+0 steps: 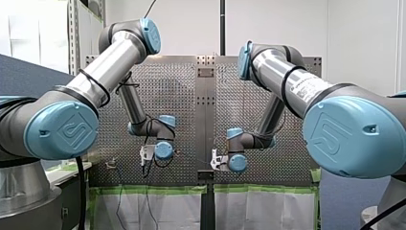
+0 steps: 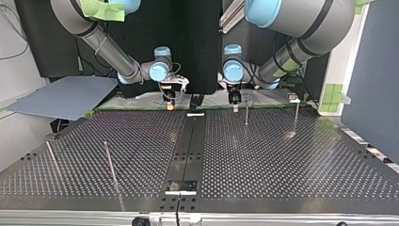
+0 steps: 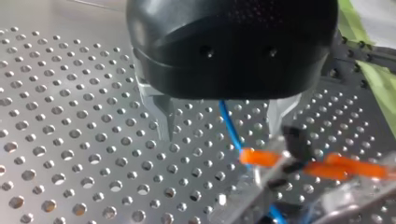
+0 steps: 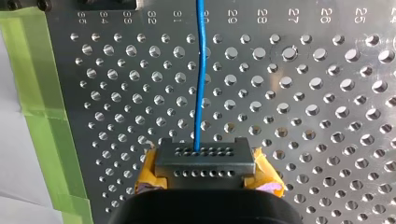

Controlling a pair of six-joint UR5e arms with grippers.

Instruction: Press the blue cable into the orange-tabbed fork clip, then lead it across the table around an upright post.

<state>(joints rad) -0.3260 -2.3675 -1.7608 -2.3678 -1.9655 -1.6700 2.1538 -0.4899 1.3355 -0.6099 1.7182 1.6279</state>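
Observation:
In the left wrist view my left gripper [image 3: 222,123] is open. Its metal fingers [image 3: 161,116] stand wide apart just above the perforated plate. The blue cable [image 3: 229,128] runs loose between them, down into the clear fork clip with orange tabs [image 3: 261,157] just ahead. In the right wrist view my right gripper [image 4: 204,156] is shut on the blue cable [image 4: 200,84], which leads straight away over the plate. Its black jaws carry yellow pads [image 4: 147,179]. In the top view my left gripper [image 2: 234,99] and right gripper [image 2: 169,96] both hang at the table's far edge.
Upright posts stand on the table in the top view: two at the far right [image 2: 246,113] [image 2: 296,115] and two at the near left [image 2: 110,162] [image 2: 52,160]. Green tape [image 4: 39,93] lines the plate's edge. A dark strip [image 2: 188,150] runs down the middle.

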